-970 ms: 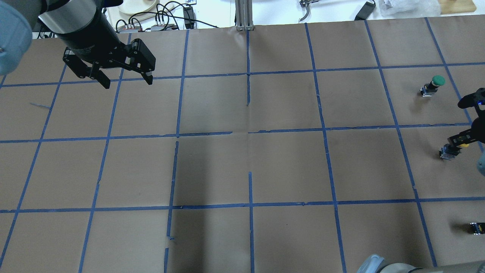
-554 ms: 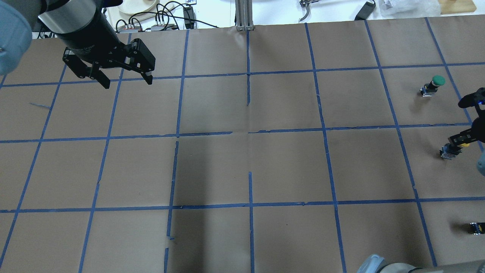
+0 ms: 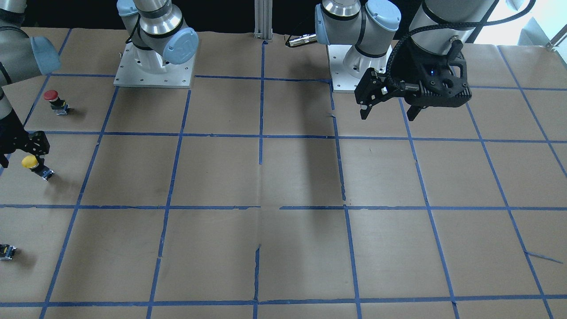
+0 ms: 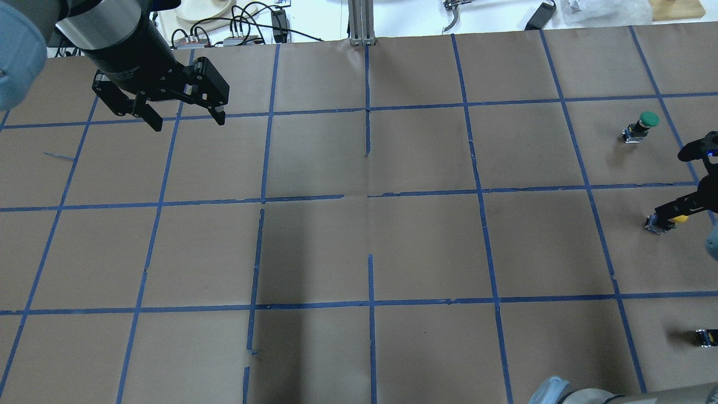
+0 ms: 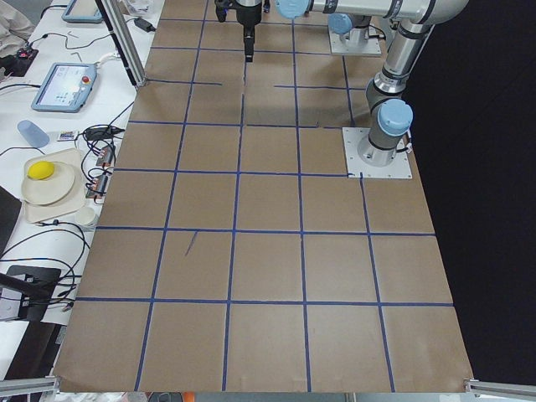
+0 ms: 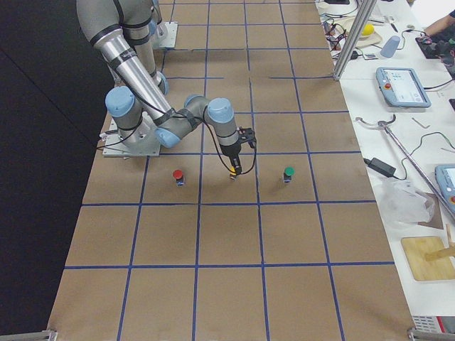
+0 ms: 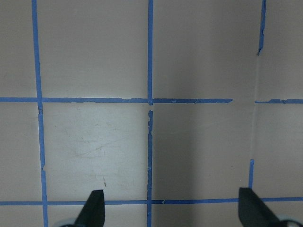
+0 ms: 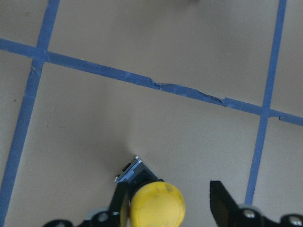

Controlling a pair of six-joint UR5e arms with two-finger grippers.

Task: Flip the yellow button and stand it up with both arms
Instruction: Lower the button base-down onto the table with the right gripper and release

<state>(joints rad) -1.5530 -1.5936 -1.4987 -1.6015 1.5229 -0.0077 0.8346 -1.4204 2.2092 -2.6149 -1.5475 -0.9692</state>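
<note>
The yellow button [image 8: 157,204] has a round yellow cap and a black-grey body [image 8: 135,172]. It leans tilted on the brown paper at the table's right edge [image 4: 653,224], and also shows in the front view [image 3: 30,161]. My right gripper [image 8: 170,203] is low over it, jaws open around the cap. One finger [image 8: 120,203] touches the cap and neck; the other finger [image 8: 220,201] stands apart from it. My left gripper [image 4: 185,118] hangs open and empty above the far left of the table, and its fingertips [image 7: 94,208] show in the left wrist view.
A green-capped button [image 4: 645,124] stands beyond the yellow one. A red-capped button [image 3: 52,99] stands on the robot's side of it. The red-capped button's black body shows near the right edge. Blue tape lines [image 4: 367,196] grid the paper.
The right gripper's finger has shifted and the yellow button has tipped: its body has slid slightly left and more of the cap shows. The left arm has barely moved.
</note>
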